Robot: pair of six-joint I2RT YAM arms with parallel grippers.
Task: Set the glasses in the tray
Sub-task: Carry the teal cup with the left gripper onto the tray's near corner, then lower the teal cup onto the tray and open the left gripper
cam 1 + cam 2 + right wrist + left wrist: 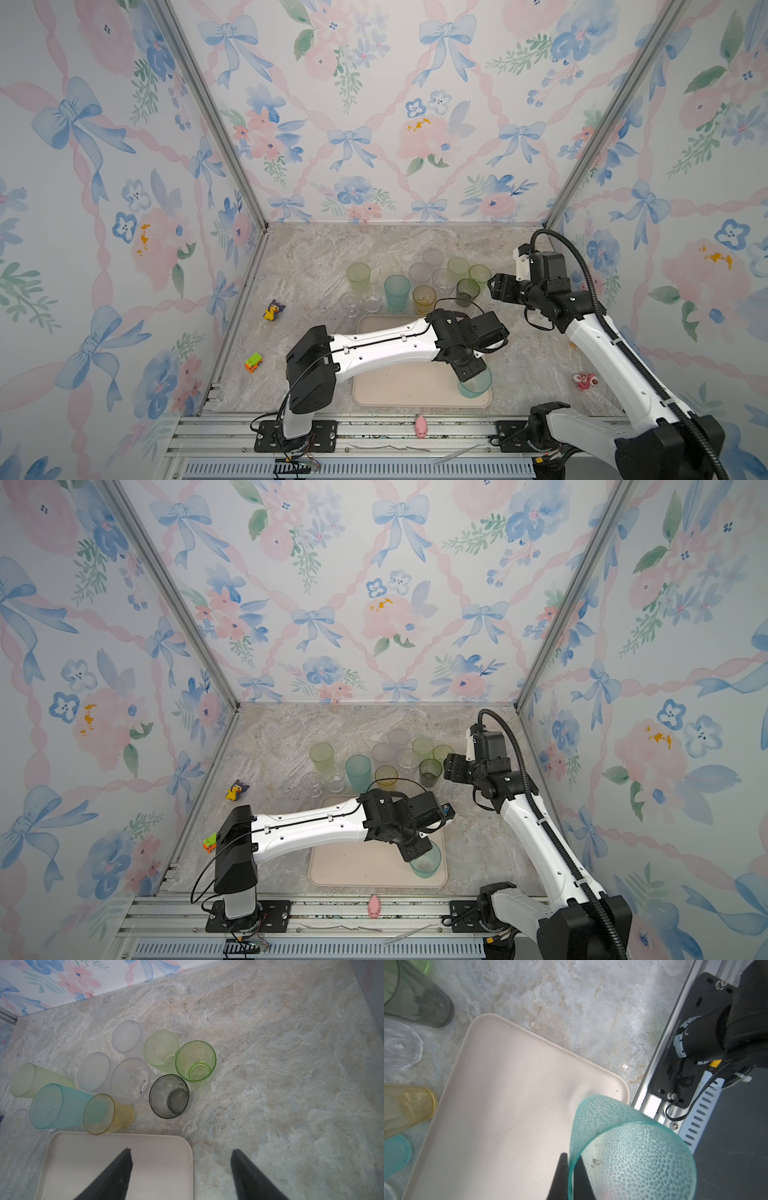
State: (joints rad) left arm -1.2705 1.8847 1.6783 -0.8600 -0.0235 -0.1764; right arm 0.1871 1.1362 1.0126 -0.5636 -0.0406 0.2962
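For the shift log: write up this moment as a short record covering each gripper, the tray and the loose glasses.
left gripper: shut on the rim of the teal glass
teal glass position: at the near right corner of the tray; whether it rests on it is unclear
right gripper: open, holding nothing
tray contents: no other glass visible in it
not yet placed: amber glass, smoky grey glass and more, upright on the table beyond the tray

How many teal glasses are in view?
2. One teal glass is at the tray's near right corner, rim pinched by the left gripper; the other stands on the table behind the tray, beside the amber glass.
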